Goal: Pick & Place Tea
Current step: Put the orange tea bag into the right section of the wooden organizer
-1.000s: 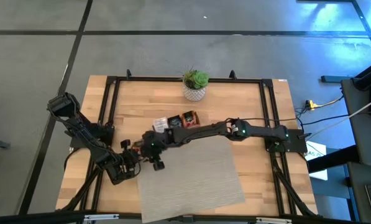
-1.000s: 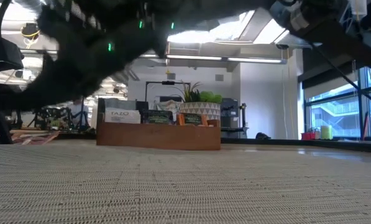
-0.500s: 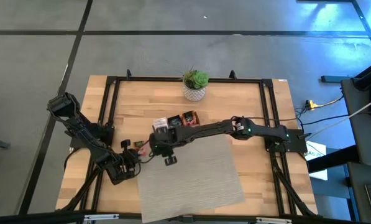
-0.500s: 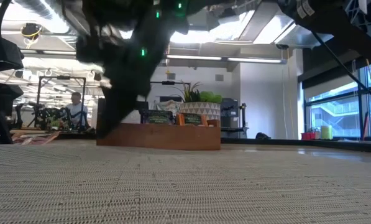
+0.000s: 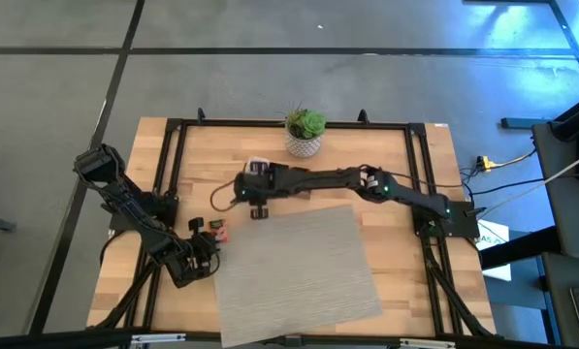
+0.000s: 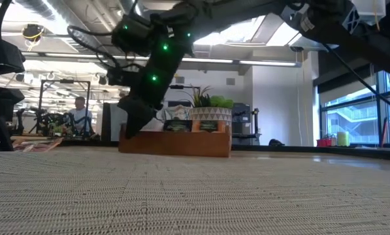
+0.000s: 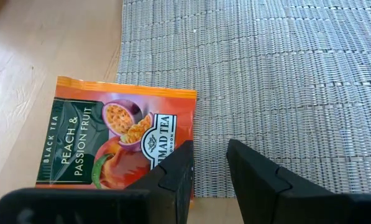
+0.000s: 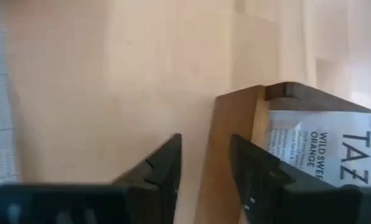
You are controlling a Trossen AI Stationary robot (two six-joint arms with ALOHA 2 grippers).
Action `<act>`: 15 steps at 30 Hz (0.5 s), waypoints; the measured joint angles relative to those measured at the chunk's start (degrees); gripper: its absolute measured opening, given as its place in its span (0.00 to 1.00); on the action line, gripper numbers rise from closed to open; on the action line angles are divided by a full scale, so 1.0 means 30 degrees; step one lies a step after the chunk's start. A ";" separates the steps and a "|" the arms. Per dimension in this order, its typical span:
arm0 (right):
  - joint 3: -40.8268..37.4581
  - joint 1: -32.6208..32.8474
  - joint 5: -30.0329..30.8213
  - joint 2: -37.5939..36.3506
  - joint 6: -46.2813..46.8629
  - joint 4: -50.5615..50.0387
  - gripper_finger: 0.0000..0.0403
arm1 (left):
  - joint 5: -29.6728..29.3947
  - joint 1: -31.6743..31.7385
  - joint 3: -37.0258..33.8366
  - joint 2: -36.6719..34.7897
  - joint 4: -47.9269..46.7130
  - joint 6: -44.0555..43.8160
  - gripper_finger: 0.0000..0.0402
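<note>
Right claw (image 8: 204,168) hovers empty, narrowly parted, over the tray (image 8: 235,124) corner; its white packet (image 8: 322,149) is cut off. Left claw (image 7: 209,165), narrowly parted, partly hides an orange packet (image 7: 110,137).

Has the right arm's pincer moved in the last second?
Yes. The right pincer has swung off the mat corner, away from the left arm, up to the tray near the plant.

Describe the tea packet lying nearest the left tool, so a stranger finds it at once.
Start at the large grey mat and follow its left edge. The orange-red packet lies there on the wood, its corner over the mat. Unlike the white packet in the wooden tray, it reads "Peach & Passion Fruit".
</note>
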 joint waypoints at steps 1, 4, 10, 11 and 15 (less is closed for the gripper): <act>0.0000 -0.0182 -0.0399 0.0000 0.0380 0.0030 0.34 | 0.0000 0.0000 0.0000 0.0000 0.0000 0.0000 0.25; 0.0190 -0.0473 -0.3345 0.0000 0.1511 0.0532 0.34 | 0.0000 0.0000 -0.0004 0.0000 0.0000 0.0000 0.25; 0.0676 -0.0063 -0.6156 -0.0106 0.1323 0.2424 0.34 | 0.0000 0.0000 -0.0007 0.0000 0.0003 0.0349 0.25; 0.0655 0.0033 -0.6164 -0.0072 0.1283 0.2739 0.34 | 0.0000 0.0000 -0.0007 0.0000 0.0007 0.0451 0.25; 0.0692 0.0282 -0.7019 0.0219 0.2267 0.4917 0.34 | 0.0000 0.0000 -0.0007 0.0000 0.0000 0.0523 0.25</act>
